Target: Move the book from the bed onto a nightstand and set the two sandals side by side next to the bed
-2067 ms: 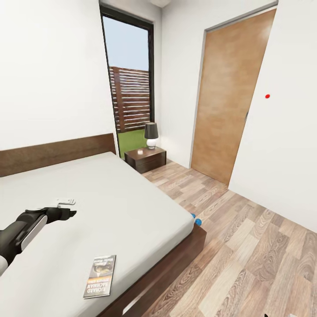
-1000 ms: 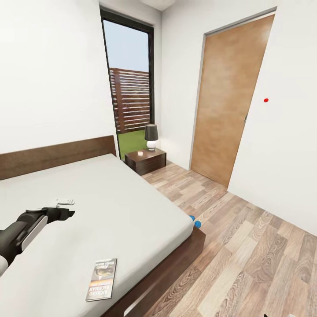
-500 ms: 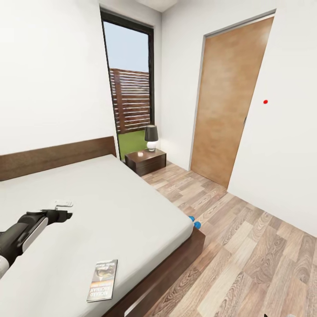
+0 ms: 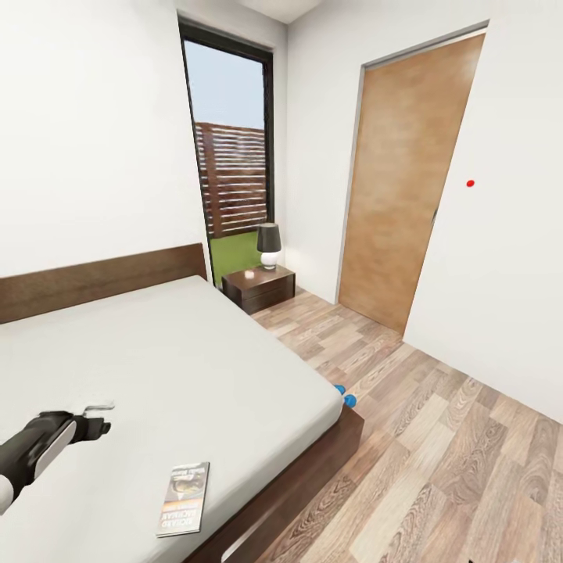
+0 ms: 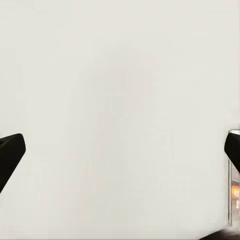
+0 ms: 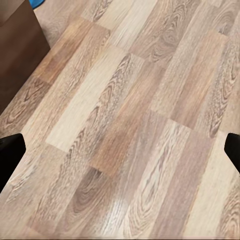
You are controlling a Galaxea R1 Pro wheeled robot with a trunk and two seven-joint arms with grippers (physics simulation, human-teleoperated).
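Head view, from its left side: the left arm reaches over the pale mattress of the bed (image 4: 203,367), its left gripper (image 4: 100,418) hovering above the sheet with the fingers apart (the left wrist view shows the two dark fingertips (image 5: 10,150) at opposite edges with bare mattress between them). The book (image 4: 184,486) lies flat near the bed's foot edge, well apart from that gripper, and a sliver of its cover shows in the left wrist view (image 5: 234,192). Further right, beyond the bed's far corner, the nightstand (image 4: 259,287) stands below the tall window (image 4: 231,148), carrying a dark-shaded table lamp (image 4: 269,243). On the wood floor (image 4: 438,438), just beside the bed's near corner, blue sandals (image 4: 345,396) peek out. A wooden door (image 4: 403,188) closes the right wall. In the right wrist view, the right gripper (image 6: 120,150) is spread wide over floorboards, with the bed frame's corner (image 6: 17,55) and a blue scrap (image 6: 35,3) nearby.
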